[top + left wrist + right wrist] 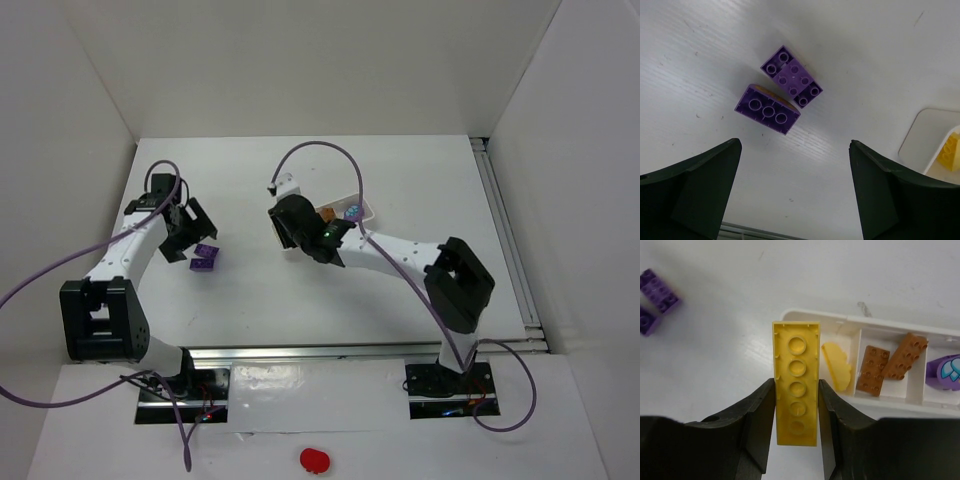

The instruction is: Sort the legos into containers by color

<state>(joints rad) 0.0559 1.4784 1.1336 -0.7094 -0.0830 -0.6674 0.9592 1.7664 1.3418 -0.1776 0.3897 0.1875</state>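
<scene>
My right gripper (796, 390) is shut on a long yellow lego (796, 375), held by its long sides; the lego's far end reaches over the far left corner of the white divided container (880, 323). The left compartment holds a yellow piece (837, 366), the middle one two brown legos (872, 370), the right one a purple piece (945, 372). Two purple legos (791, 80) (768, 110) lie side by side on the table ahead of my open, empty left gripper (795, 144). In the top view they (205, 258) lie just right of the left gripper (185, 235).
The container (368, 208) sits mid-table, partly under my right gripper (295, 235). Its corner (927, 132) with a yellow piece (951, 152) shows at the right of the left wrist view. White walls enclose the table on three sides. A metal rail runs along the near edge.
</scene>
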